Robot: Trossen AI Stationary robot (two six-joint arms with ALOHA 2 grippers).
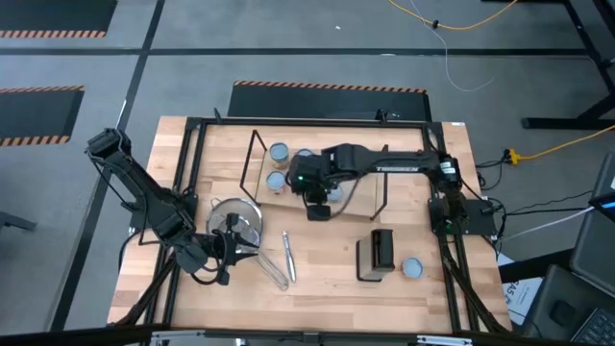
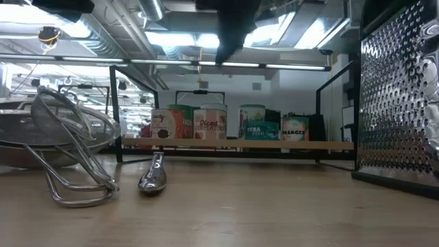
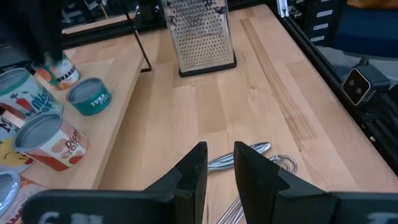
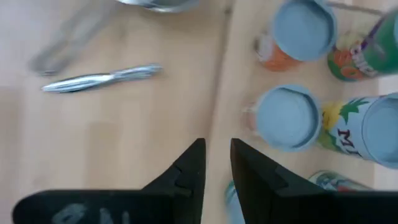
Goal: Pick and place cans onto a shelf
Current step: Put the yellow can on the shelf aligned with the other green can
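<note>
The shelf (image 1: 360, 197), a light-wood board with black wire ends, lies mid-table. Several cans stand on it: blue-topped ones (image 1: 279, 152) (image 1: 277, 180), and in the low view a row (image 2: 210, 123) (image 2: 295, 127) on the board (image 2: 233, 144). One more can (image 1: 411, 267) stands on the table at the near right. My right gripper (image 4: 216, 163) hangs above the shelf's near edge, pointing steeply down, open, with nothing between its fingers; cans (image 4: 287, 117) (image 4: 305, 28) stand beside it. My left gripper (image 3: 219, 168) is open over the table at the near left, by the strainer (image 1: 235, 219).
A metal grater (image 3: 199, 34) stands on the table near the shelf's right end, and shows as a dark box (image 1: 377, 255) from above. A slim metal utensil lies beside the strainer. A black frame (image 1: 192, 144) rims the tabletop.
</note>
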